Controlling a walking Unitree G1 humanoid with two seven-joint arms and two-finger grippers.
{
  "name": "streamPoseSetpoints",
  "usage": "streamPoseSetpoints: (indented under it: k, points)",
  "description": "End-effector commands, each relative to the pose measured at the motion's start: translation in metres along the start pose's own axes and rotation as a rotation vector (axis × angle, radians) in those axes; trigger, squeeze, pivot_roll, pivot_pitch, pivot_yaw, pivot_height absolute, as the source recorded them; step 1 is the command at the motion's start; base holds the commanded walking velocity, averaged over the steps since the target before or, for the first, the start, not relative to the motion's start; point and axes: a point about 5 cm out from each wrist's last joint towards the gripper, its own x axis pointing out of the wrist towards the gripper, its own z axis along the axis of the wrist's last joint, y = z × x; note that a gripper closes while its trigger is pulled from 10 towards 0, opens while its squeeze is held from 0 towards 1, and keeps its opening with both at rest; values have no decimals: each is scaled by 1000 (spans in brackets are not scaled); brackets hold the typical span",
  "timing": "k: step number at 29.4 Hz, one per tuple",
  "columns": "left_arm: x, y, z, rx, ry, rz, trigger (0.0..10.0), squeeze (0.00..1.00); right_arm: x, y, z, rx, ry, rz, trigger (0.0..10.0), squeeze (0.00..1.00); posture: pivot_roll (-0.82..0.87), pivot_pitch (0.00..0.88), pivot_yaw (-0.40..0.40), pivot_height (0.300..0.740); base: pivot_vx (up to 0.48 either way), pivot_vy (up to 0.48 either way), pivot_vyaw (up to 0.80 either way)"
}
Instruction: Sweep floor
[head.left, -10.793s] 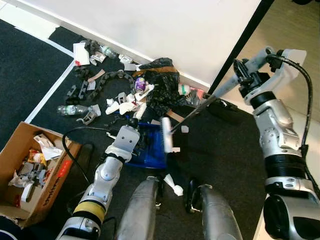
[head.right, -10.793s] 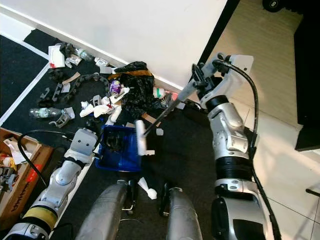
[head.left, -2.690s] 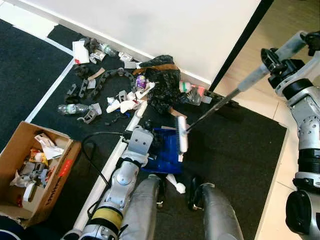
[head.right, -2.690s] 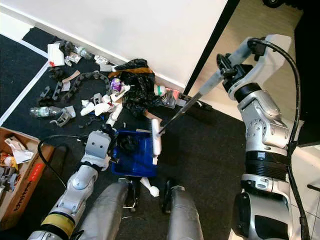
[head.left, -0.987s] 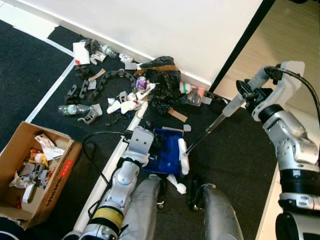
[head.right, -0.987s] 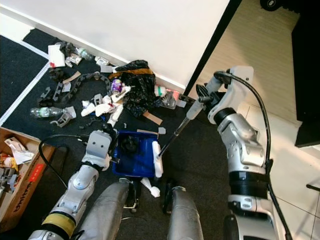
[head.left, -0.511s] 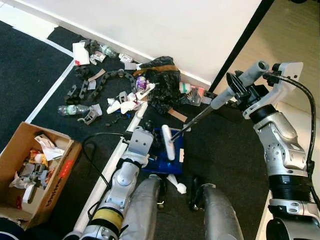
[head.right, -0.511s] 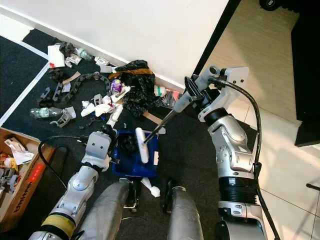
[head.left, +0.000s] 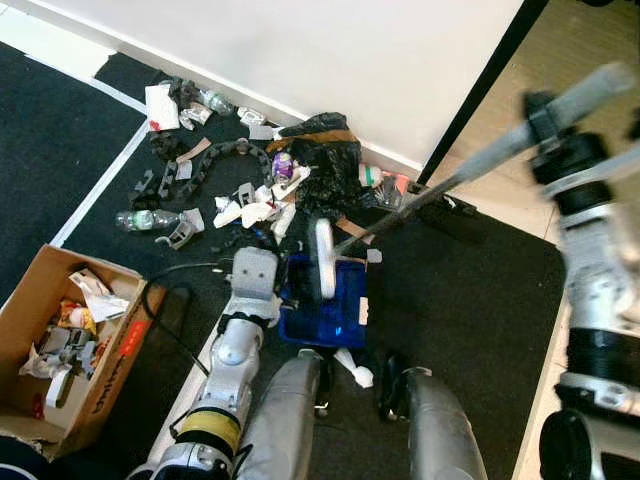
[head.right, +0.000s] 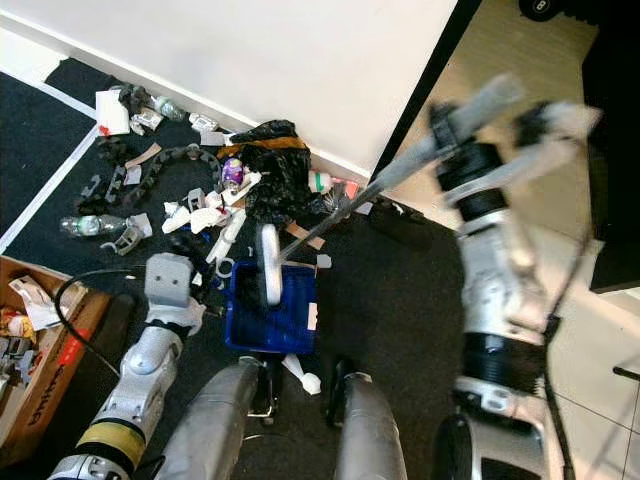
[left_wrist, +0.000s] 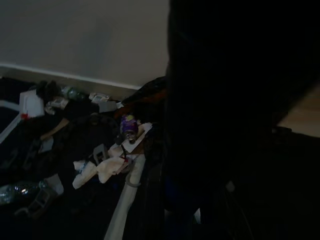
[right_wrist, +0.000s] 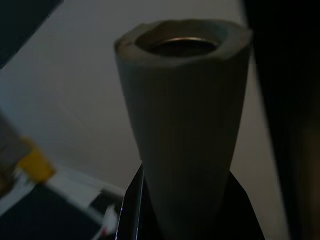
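A blue dustpan (head.left: 343, 312) lies on the black carpet just ahead of my legs, with dark scraps inside. My left gripper (head.left: 281, 296) is at its left edge, shut on it. The broom's white head (head.left: 322, 258) stands over the pan's far edge. Its long grey handle (head.left: 478, 162) slants up to the right into my right gripper (head.left: 562, 148), which is shut on it and blurred by motion. The handle's end (right_wrist: 185, 125) shows close up in the right wrist view. Beyond the pan lies litter: white paper wads (head.left: 250, 212) and a black bag (head.left: 325, 172).
A black plastic chain (head.left: 215, 158), a clear bottle (head.left: 138, 218) and paper scraps lie along the white wall. A cardboard box (head.left: 112, 352) of rubbish stands at the left. A black door frame (head.left: 480, 82) borders the tiled floor on the right. One white scrap (head.left: 352, 368) lies between my feet.
The broom head has swung from over the pan towards the litter pile at its far edge. My right arm has risen and blurred. The left arm has shifted slightly left.
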Motion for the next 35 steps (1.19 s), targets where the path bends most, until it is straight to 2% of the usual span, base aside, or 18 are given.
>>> streamPoseSetpoints:
  k: [1, 3, 6, 7, 10, 12, 17, 24, 26, 31, 33, 34, 35]
  points:
    - [-23, -11, -46, -108, 213, -18, 10000, 0, -3, -18, 16, 3, -83, -76, 10000, 0, 70, 310, -63, 740, 0, 0, 0]
    - [-23, -11, -47, -113, 216, -16, 10000, 0, -3, -22, 19, -13, -87, -88, 10000, 0, 70, 310, -63, 740, 0, 0, 0]
    - [-24, -11, -49, -138, 218, -10, 10000, 0, -5, -34, 23, -128, -48, -133, 10000, 0, 70, 307, -67, 740, 0, 0, 0]
    - [-25, -11, -50, -146, 219, -9, 10000, 0, -6, -38, 22, -205, -3, -150, 10000, 0, 70, 307, -67, 740, 0, 0, 0]
    - [-26, -10, -52, -161, 223, -3, 10000, 0, -9, -47, 19, -353, 90, -179, 10000, 0, 68, 305, -71, 740, 0, 0, 0]
    - [-27, -8, -54, -179, 227, 8, 10000, 0, -12, -52, 18, -405, 134, -196, 10000, 0, 68, 305, -71, 740, 0, 0, 0]
    - [-30, -2, -58, -216, 240, 37, 10000, 0, -19, -62, 16, -457, 201, -212, 10000, 0, 64, 304, -75, 740, 0, 0, 0]
    - [-31, 4, -61, -251, 242, 63, 10000, 0, -22, -62, 4, -486, 253, -194, 10000, 0, 61, 302, -76, 740, 0, 0, 0]
    - [-31, 4, -61, -229, 243, 51, 10000, 0, -21, -54, -3, -451, 242, -160, 10000, 0, 62, 303, -76, 740, 0, 0, 0]
    - [-31, 1, -60, -209, 236, 27, 10000, 0, -20, -46, -14, -448, 271, -130, 10000, 0, 63, 306, -76, 740, 0, 0, 0]
    - [-30, 0, -59, -208, 230, 24, 10000, 0, -22, -41, -28, -435, 321, -108, 10000, 0, 63, 306, -76, 740, 0, 0, 0]
    - [-30, 0, -59, -208, 230, 24, 10000, 0, -22, -41, -28, -435, 321, -108, 10000, 0, 63, 306, -76, 740, 0, 0, 0]
    - [-30, -1, -59, -206, 224, 21, 10000, 0, -23, -34, -41, -422, 367, -80, 10000, 0, 69, 313, -79, 740, 0, 0, 0]
